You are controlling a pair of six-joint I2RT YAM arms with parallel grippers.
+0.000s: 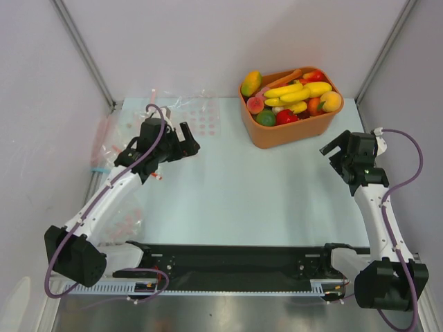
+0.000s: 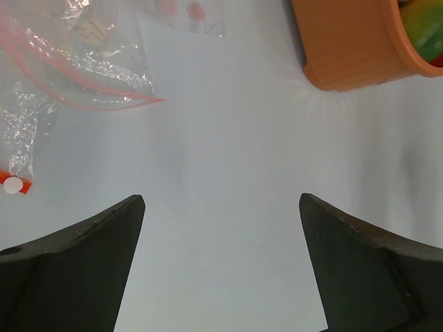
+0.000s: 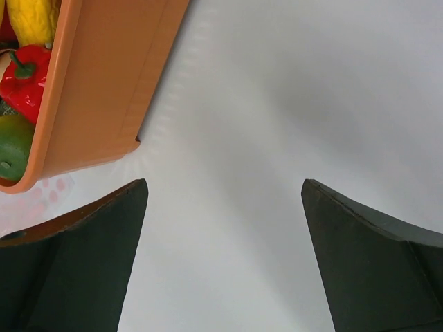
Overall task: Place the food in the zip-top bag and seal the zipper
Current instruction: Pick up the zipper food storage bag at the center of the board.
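Note:
The food (image 1: 294,93), yellow bananas, red peppers, a peach and green and orange pieces, lies piled in an orange tub (image 1: 287,135) at the back right. The zip-top bag (image 1: 199,112), clear with pink dots, lies flat at the back of the table left of the tub. Its corner shows at the top of the left wrist view (image 2: 190,12). I cannot make out its zipper. My left gripper (image 1: 188,140) is open and empty just in front of the bag, over bare table (image 2: 221,200). My right gripper (image 1: 333,148) is open and empty right of the tub (image 3: 225,183).
Another clear bag with an orange-red strip (image 2: 83,79) lies crumpled at the left. More clear bags lie along the table's left edge (image 1: 104,142), one with a blue strip (image 1: 100,169). The tub's wall (image 3: 104,83) is close to my right gripper's left finger.

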